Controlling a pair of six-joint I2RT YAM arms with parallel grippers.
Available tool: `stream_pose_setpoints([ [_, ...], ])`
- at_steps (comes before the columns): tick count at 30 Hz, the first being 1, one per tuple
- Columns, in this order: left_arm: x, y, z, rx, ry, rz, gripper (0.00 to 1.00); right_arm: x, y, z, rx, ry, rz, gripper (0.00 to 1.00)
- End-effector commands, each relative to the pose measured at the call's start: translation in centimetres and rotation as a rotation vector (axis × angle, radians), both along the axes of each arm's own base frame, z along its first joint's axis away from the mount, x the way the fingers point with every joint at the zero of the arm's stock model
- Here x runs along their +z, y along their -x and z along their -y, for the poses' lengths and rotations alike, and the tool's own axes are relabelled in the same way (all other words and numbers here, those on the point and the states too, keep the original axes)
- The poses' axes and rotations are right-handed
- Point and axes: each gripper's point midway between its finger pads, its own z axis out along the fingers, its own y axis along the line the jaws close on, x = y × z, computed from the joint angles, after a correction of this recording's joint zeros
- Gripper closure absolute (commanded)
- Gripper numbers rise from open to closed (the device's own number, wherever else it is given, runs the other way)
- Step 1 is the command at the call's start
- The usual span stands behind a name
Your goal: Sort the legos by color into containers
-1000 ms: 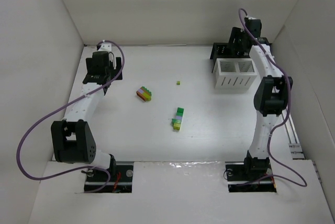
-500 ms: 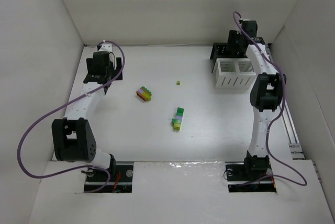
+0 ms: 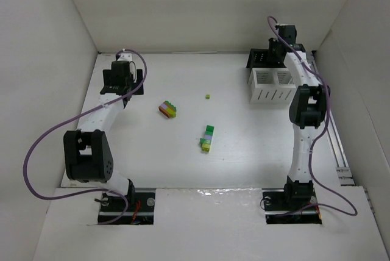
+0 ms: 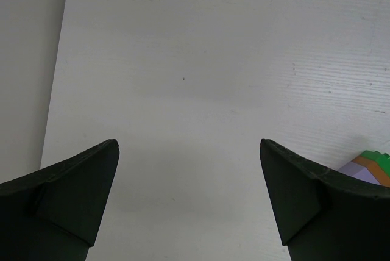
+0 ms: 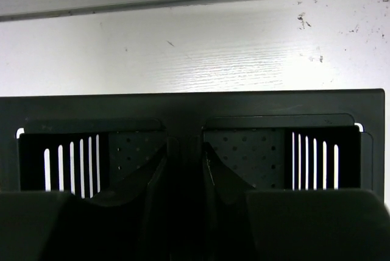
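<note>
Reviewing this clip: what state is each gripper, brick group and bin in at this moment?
left gripper: fingers wide apart, holding nothing.
right gripper: shut at the black bin pair's middle divider; a pinch on it is unclear.
multicoloured stack: joined, lying loose, unsorted.
green-lime stack: joined, lying loose, unsorted.
single lime brick: loose, unsorted.
white bin pair: upright, contents not discernible.
black bin pair: upright, no brick visible inside.

The white table (image 3: pixel 244 145) has a few things on it. A small block of stacked bricks (image 3: pixel 169 109) lies left of the middle. A tiny green brick (image 3: pixel 208 96) sits alone near it. A taller brick stack (image 3: pixel 208 138) lies closer to the front. At the back right stand the white bins (image 3: pixel 273 87), with the black bins (image 3: pixel 259 60) just behind them.
</note>
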Motion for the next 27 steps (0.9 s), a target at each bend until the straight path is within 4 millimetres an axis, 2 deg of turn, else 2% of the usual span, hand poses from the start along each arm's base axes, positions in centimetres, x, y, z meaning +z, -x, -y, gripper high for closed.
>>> stream_pose_setpoints([
  [1, 2.7, -1.7, 0.0, 0.017, 0.004, 0.083, 0.00, 1.3, 1.1, 1.1, -0.040, 0.019, -0.004, 0.92],
  [3, 2.4, -1.7, -0.2, 0.029, 0.006, 0.076, 0.00, 2.2, 1.5, 1.1, -0.040, 0.019, 0.009, 0.96],
  [4, 2.4, -1.7, -0.2, 0.029, 0.006, 0.076, 0.00, 1.2, 2.3, 1.1, -0.040, 0.019, -0.020, 0.96],
  [5, 2.4, -1.7, -0.2, 0.029, 0.006, 0.076, 0.00, 2.0, 2.5, 1.1, -0.046, 0.012, -0.003, 0.98],
  [8, 2.4, -1.7, -0.2, 0.029, 0.006, 0.076, 0.00, 1.3, 3.6, 0.7, -0.032, 0.000, -0.033, 0.99],
  [9, 2.4, -1.7, -0.2, 0.029, 0.006, 0.076, 0.00, 1.8, 3.9, 0.7, -0.039, -0.008, -0.026, 1.00],
  [11, 2.0, -1.8, -0.2, 0.029, 0.005, 0.067, 0.00, 1.1, 4.7, 0.7, -0.039, -0.008, -0.049, 1.00],
  [13, 2.0, -1.8, -0.1, 0.035, 0.012, 0.070, 0.00, 1.7, 5.1, 0.7, -0.039, -0.008, -0.040, 1.00],
  [15, 2.0, -1.8, -0.1, 0.035, 0.012, 0.070, 0.00, 1.1, 5.8, 0.2, -0.021, -0.024, -0.060, 1.00],
  [16, 2.4, -2.0, -0.1, 0.035, 0.013, 0.079, 0.00, 1.4, 6.0, 0.2, -0.021, -0.024, -0.057, 1.00],
  [25, 1.9, -2.1, 0.1, 0.032, 0.025, 0.071, 0.00, -0.5, 9.2, -0.3, 0.087, 0.015, -0.127, 1.00],
  [27, 1.9, -2.1, 0.1, 0.032, 0.025, 0.071, 0.00, -0.3, 9.4, -0.2, 0.095, 0.022, -0.130, 1.00],
])
